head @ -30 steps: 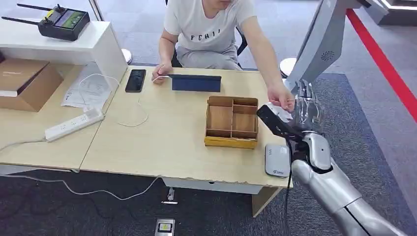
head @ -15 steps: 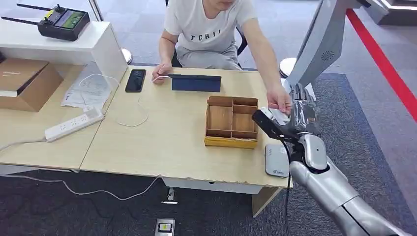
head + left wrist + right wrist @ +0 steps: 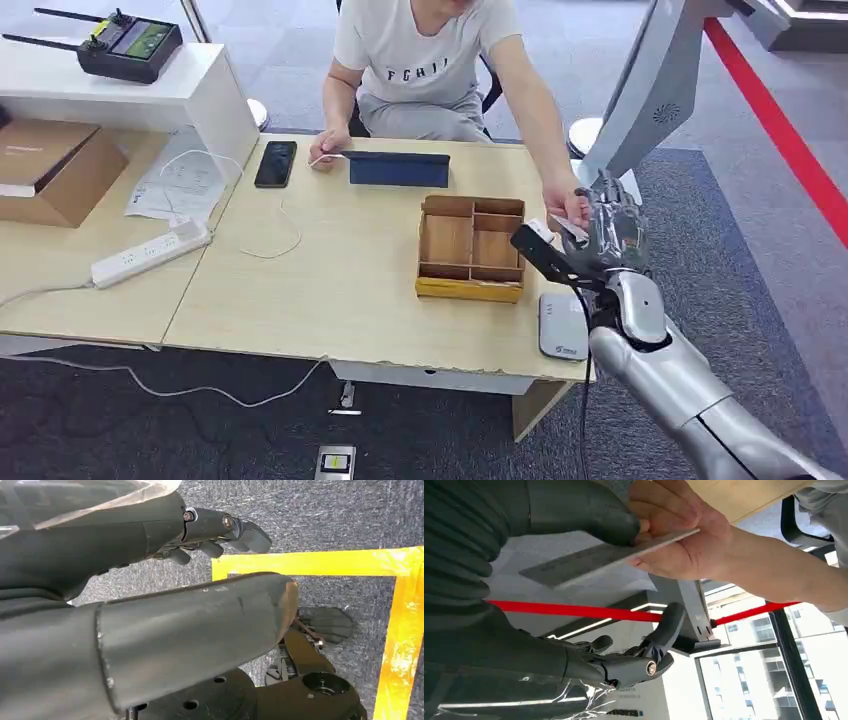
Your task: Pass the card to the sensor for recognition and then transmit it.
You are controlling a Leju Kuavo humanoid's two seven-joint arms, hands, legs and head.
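A thin white card [image 3: 609, 557] sits pinched in a person's hand [image 3: 679, 545] reaching across the table's right end. My right hand [image 3: 612, 225] is raised beside it, above the table edge. Its thumb [image 3: 589, 510] lies against the card's face, while the darker fingers [image 3: 659, 640] stay spread well apart from the card. In the head view the card [image 3: 566, 229] shows as a white sliver between the person's fingers [image 3: 568, 205] and my hand. The white sensor pad [image 3: 563, 326] lies flat on the table below my wrist. My left hand [image 3: 210, 527] hangs over the floor, holding nothing.
A wooden divided box [image 3: 471, 249] stands just left of my right hand. Farther back lie a dark blue tablet [image 3: 399, 169], a black phone [image 3: 275, 163] and a white cable. A power strip [image 3: 150, 253] sits on the left table. The person sits behind the table.
My right hand has drifted a little left. The person's hand has stayed at the card throughout.
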